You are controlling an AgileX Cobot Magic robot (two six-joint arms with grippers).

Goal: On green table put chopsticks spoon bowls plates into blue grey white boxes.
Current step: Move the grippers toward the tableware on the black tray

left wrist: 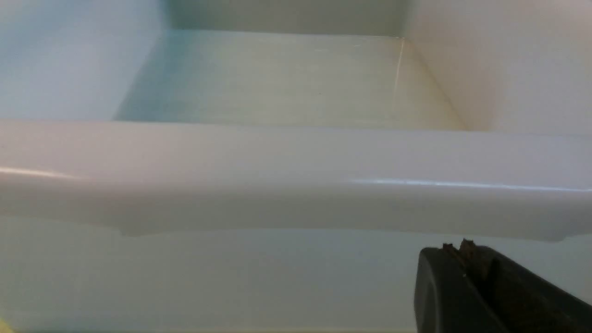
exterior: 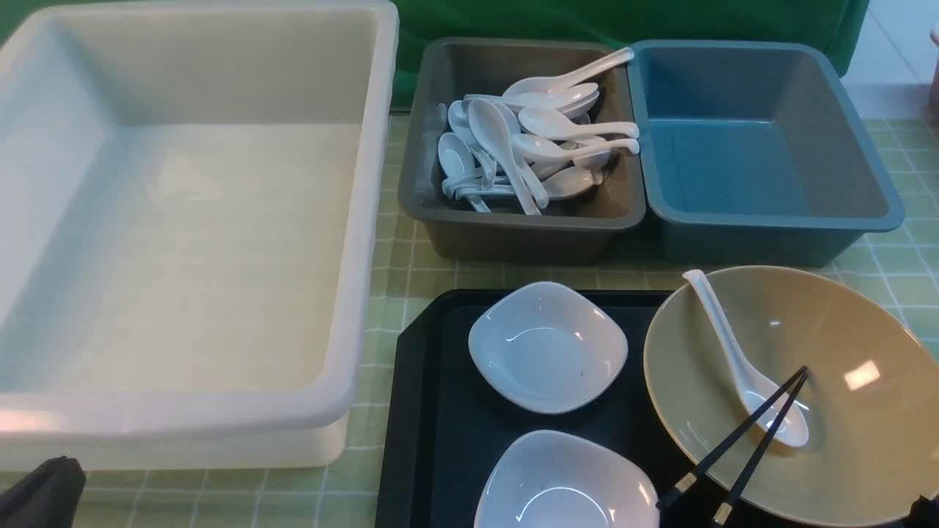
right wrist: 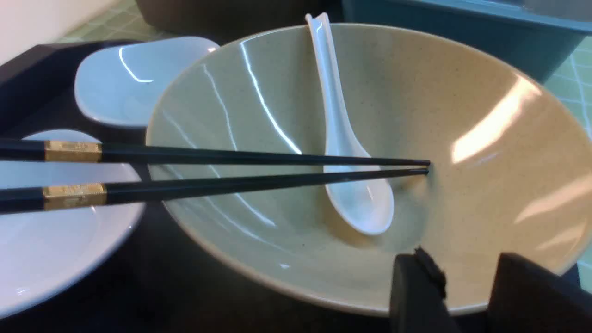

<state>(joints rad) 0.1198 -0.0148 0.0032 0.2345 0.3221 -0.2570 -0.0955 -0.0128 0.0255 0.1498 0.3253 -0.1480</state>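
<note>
Checking in from the remote station. The chopsticks (exterior: 748,433) are what I'm lining up on. They rest inside the big tan bowl (exterior: 866,330), which sits on the black tray (exterior: 433,411). Their tips are down near the bowl's middle, lying right across the scoop of the spoon (exterior: 722,334), and the gold-banded ends stick out past the bowl's rim over the nearer plate (exterior: 565,484). In the front view the long axis runs diagonally, from the bowl's centre back toward me and to the left.

The right gripper (right wrist: 465,277) is the close one. It's at the bowl's near rim with its jaws apart and nothing between them, and the sticks lie crosswise ahead of it, side by side and nearly touching. I reckon the jaws need to close across both sticks, not along them, and above the spoon so it doesn't get dragged.

The left gripper (left wrist: 458,249) is parked with its jaws together by the outer wall of the white box (exterior: 367,220), well away. The grey box (exterior: 418,147) is full of spoons, and the blue box (exterior: 866,147) is bare, so that's my guess for the sticks.
</note>
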